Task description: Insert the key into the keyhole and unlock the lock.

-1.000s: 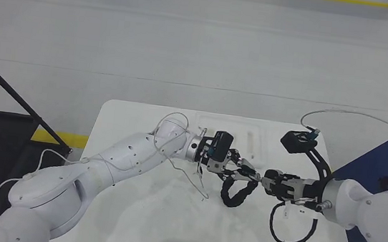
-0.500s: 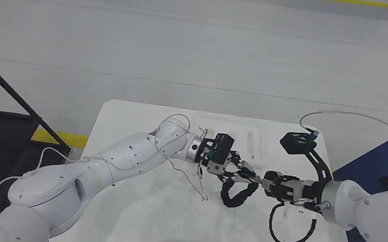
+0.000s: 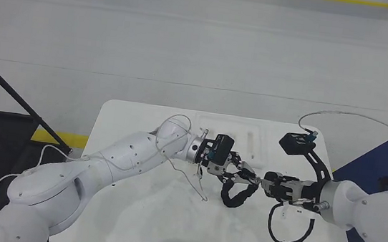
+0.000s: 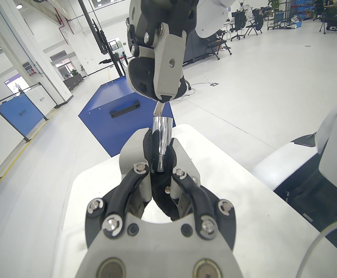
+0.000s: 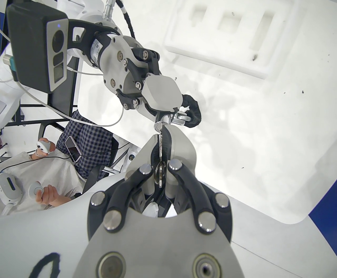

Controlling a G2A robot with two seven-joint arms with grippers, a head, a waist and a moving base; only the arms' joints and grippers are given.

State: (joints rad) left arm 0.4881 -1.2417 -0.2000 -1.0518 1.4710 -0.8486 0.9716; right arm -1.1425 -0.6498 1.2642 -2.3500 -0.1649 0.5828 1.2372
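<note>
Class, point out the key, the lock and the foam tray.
key (image 5: 160, 143): right wrist view, on its blade.
lock (image 4: 162, 134): left wrist view, on its chrome cylinder.
foam tray (image 5: 216, 48): right wrist view, on its flat rim.

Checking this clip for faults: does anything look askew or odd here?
Only the key: held in the right gripper, it meets the end of the lock in the left gripper at a slight tilt, not in line with its cylinder.

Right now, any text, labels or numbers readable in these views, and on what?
No text reads clearly.
Sign on blue panel: too small to read.
Hand-drawn black scrawl at the right wrist view's edge: cut off, unreadable.
On lock and key: no markings seen.
</note>
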